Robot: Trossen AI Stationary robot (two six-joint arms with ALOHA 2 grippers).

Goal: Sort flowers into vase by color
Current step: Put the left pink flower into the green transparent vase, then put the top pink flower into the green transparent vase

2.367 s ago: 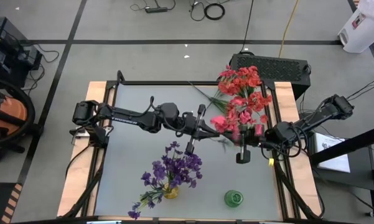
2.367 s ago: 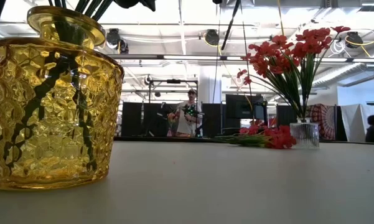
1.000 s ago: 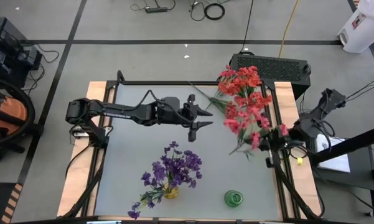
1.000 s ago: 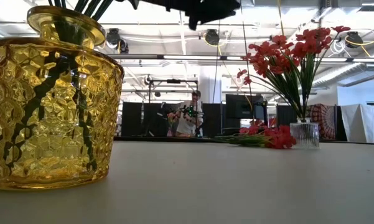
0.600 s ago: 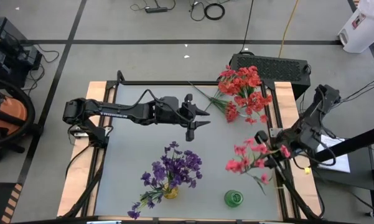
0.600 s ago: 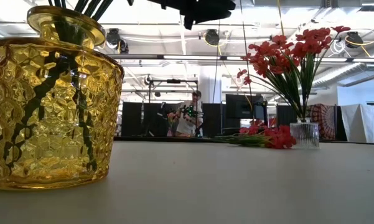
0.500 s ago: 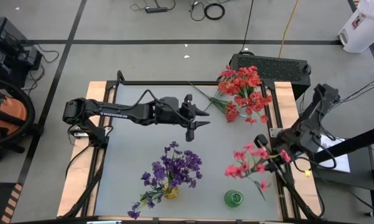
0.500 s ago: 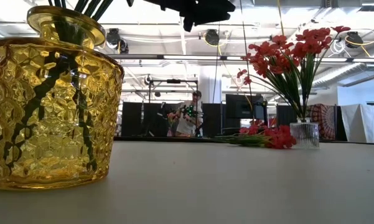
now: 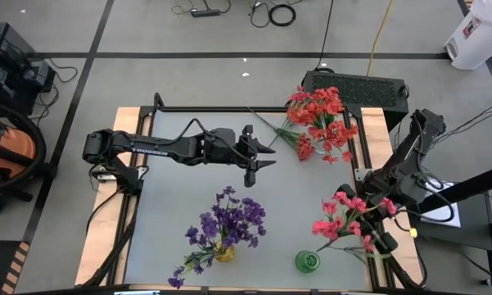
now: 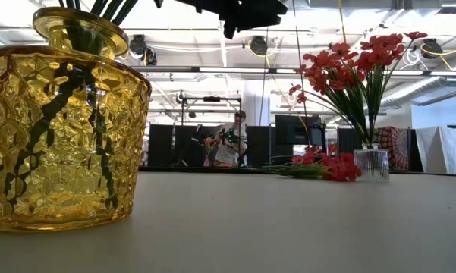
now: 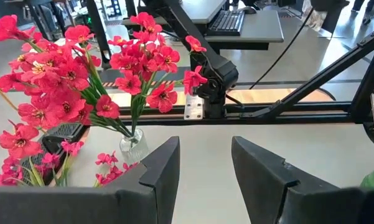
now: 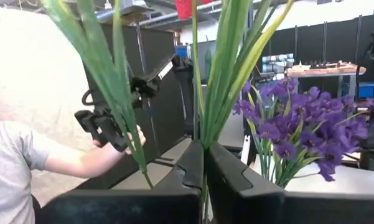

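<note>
The left gripper [image 9: 255, 156] hung open and empty above the middle of the grey table [image 9: 172, 205]. Near the table's right edge, the right gripper [image 9: 368, 221] pinched a pink-red artificial flower sprig [image 9: 344, 220] by its green stems. Judged best: swing the stem ends plumb over the small green glass vase [image 9: 307, 261] at the near edge, then lower slowly.
</note>
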